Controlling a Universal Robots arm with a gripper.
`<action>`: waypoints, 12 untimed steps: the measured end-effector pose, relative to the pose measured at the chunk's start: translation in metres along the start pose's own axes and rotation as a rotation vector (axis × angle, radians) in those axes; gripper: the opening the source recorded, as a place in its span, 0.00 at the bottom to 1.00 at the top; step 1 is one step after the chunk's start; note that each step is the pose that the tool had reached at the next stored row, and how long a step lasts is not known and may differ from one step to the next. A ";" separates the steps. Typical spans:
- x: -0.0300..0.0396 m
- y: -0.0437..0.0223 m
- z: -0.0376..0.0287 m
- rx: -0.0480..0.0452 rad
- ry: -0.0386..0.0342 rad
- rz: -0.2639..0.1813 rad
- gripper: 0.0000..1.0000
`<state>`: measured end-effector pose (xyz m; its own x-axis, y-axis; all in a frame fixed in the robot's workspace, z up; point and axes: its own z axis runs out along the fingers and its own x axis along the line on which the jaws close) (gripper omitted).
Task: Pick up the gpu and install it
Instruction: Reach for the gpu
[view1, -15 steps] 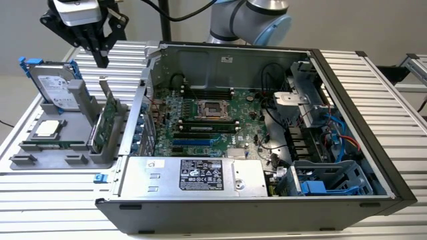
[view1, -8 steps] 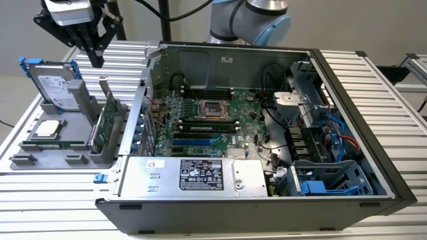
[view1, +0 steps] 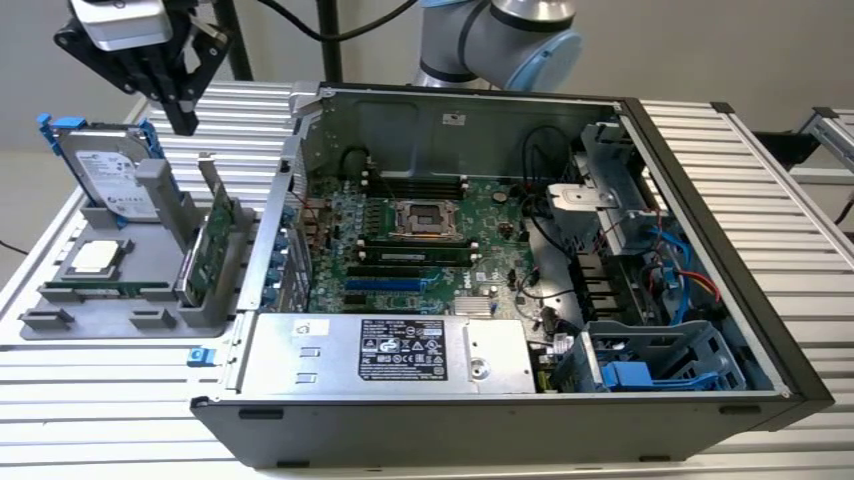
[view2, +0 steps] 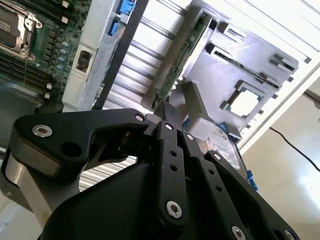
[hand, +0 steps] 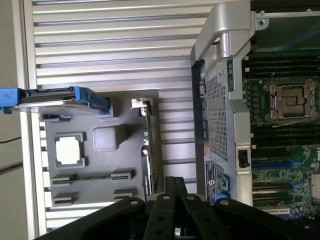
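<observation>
Grey fixture (view1: 80, 322) at the exterior view's left, lying on the slatted table (view1: 107, 400), carries the loose parts. On its far left corner a silver hard drive (view1: 114, 170) in a blue frame stands on edge, and in front of it a square processor chip (view1: 96, 257) lies flat in its pocket.

Moving right, my gripper (view1: 182, 122) hangs in the air above the far end of the fixture, between the hard drive and the gpu (view1: 220, 240). My two fingers are drawn together with nothing between them, and they touch nothing; in both wrist views the black finger pair (view2: 167, 111) (hand: 175, 181) reads as pressed closed.

The gpu stands upright on its long edge in a slot along the fixture's right side, its silver bracket rising at the far end, just below and slightly right of my fingertips and apart from them. In the first wrist view the card (hand: 150, 145) shows edge-on as a thin line running toward my fingers.

Right of the card, the open computer case (view1: 747, 250) lies on its side, with the green motherboard (view1: 414, 240) exposed and the silver power supply (view1: 387, 350) along its near wall.
</observation>
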<state>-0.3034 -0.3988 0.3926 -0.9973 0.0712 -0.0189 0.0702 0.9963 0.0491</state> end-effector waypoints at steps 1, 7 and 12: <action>0.0011 -0.0001 0.0000 0.0000 0.0000 0.000 0.00; 0.0076 -0.0005 -0.0002 0.0000 0.0000 0.000 0.00; 0.0128 -0.0009 -0.0002 -0.0001 -0.0001 0.000 0.00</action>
<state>-0.3162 -0.3988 0.3926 -0.9973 0.0712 -0.0190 0.0702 0.9963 0.0492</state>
